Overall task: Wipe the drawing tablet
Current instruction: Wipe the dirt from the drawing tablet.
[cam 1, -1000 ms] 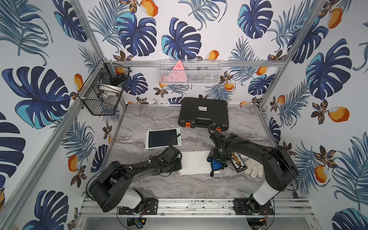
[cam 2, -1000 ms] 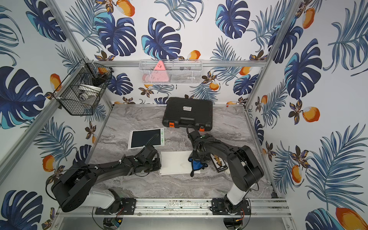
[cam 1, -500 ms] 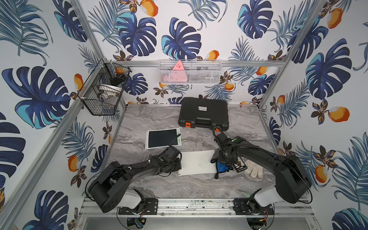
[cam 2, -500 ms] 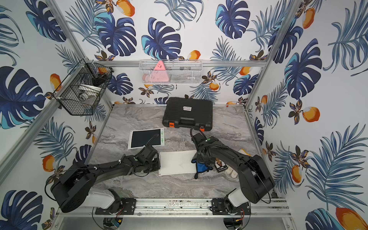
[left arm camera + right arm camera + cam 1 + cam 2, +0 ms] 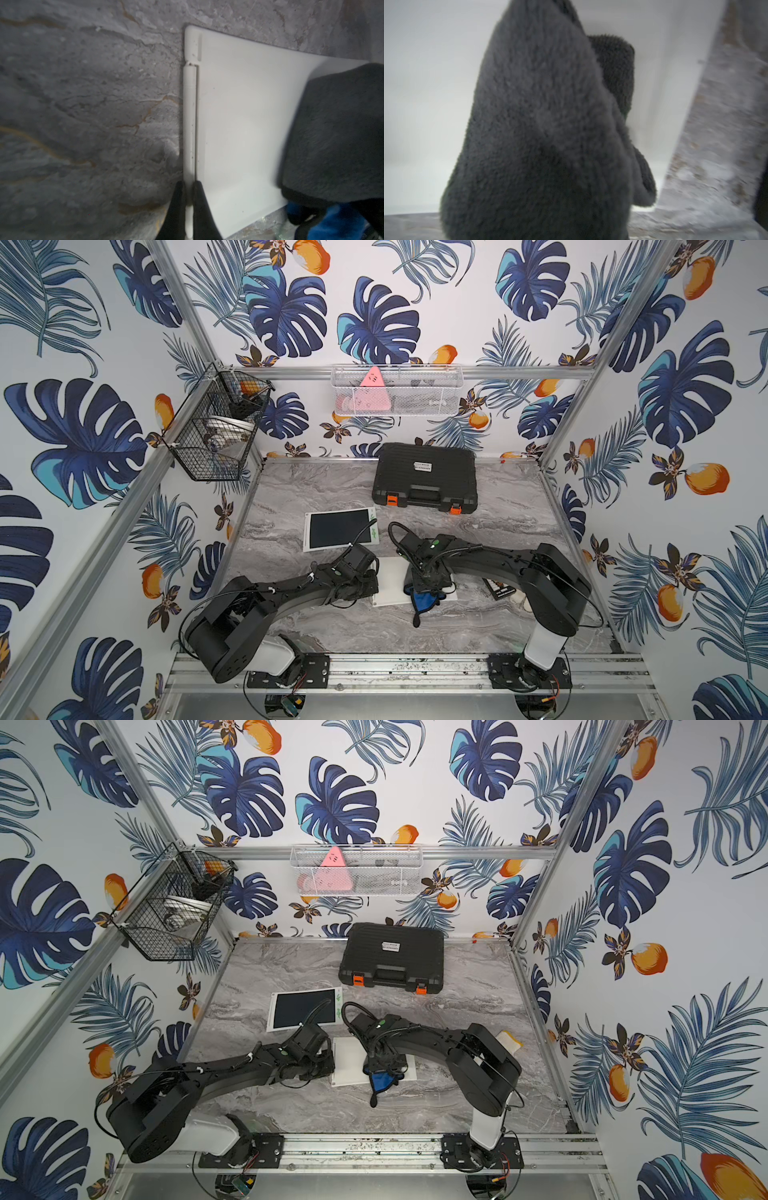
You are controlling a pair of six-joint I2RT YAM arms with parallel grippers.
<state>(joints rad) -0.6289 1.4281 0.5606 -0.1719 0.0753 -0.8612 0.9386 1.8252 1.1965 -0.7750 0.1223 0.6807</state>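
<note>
A white drawing tablet [image 5: 390,580] [image 5: 347,1060] lies flat on the marble table near the front. My left gripper [image 5: 372,578] [image 5: 188,184] is shut on the white stylus [image 5: 189,124] clipped along the tablet's left edge. A dark grey fleecy cloth [image 5: 424,599] [image 5: 336,135] with a blue side rests on the tablet's right part. My right gripper [image 5: 428,578] is shut on this cloth. In the right wrist view the cloth [image 5: 542,135] hides the fingers, with the white tablet [image 5: 425,83] behind it.
A second tablet with a dark screen [image 5: 338,529] lies behind my left gripper. A black tool case [image 5: 426,477] sits at the back. A small black box and a pale glove [image 5: 509,1042] lie under my right arm. Wire baskets [image 5: 216,427] [image 5: 397,389] hang on the walls.
My right gripper has dragged the cloth leftwards from the tablet's right edge further onto its surface. My left arm has stayed still.
</note>
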